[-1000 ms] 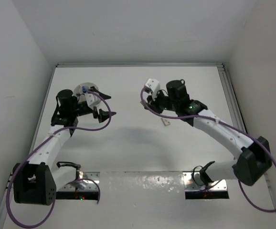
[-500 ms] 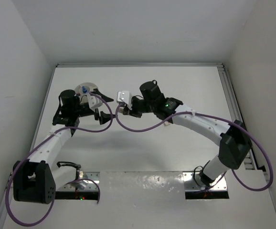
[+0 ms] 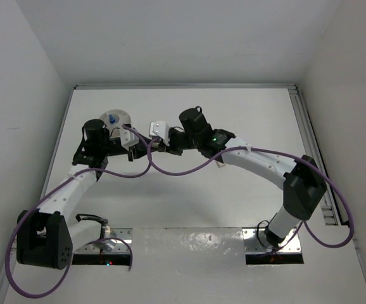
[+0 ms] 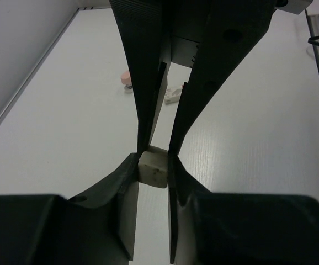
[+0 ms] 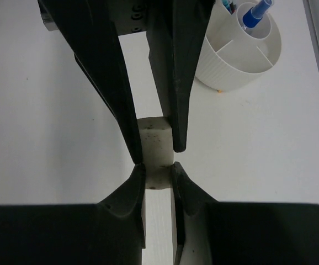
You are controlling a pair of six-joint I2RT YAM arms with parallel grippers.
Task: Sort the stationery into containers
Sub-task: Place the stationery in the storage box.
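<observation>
A small speckled white block [image 4: 152, 168] is held from both sides. My left gripper [image 4: 153, 163] is shut on one end of it, and my right gripper [image 5: 157, 170] is shut on the other end of the same block [image 5: 155, 144]. The two grippers meet nose to nose above the table, left gripper [image 3: 134, 150] and right gripper [image 3: 152, 145], just right of the container [image 3: 115, 119]. That round white ribbed container [image 5: 238, 55] has dividers, and a blue pen [image 5: 254, 14] stands in one compartment. A pink eraser [image 4: 125, 77] lies on the table beyond.
A small white item [image 4: 171, 95] lies near the pink eraser. Purple cables loop from both arms over the table's middle. A small tan piece [image 3: 220, 164] shows beside the right forearm. White walls close in on the left, back and right.
My right arm has swung left across the table with the white block, up to the left gripper. The left gripper has closed onto the block.
</observation>
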